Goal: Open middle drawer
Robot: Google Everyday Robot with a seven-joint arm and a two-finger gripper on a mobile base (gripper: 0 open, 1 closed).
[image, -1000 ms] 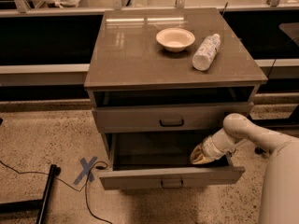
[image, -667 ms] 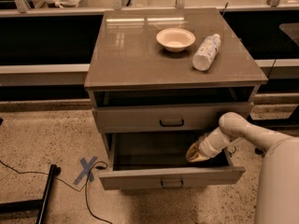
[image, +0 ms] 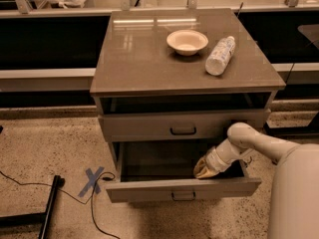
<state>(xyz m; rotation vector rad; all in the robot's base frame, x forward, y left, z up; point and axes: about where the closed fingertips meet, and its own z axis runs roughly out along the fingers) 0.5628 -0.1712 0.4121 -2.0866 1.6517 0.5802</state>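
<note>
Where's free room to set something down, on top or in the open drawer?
The cabinet top is bare across its left half and along the front edge; the bowl and bottle crowd the back right. In the middle drawer, the space left of the gripper looks free; the gripper fills the right end.

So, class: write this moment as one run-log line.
middle drawer: pulled well out | claw: inside it, right side, behind the front | cabinet top: bowl, plastic bottle lying down
</note>
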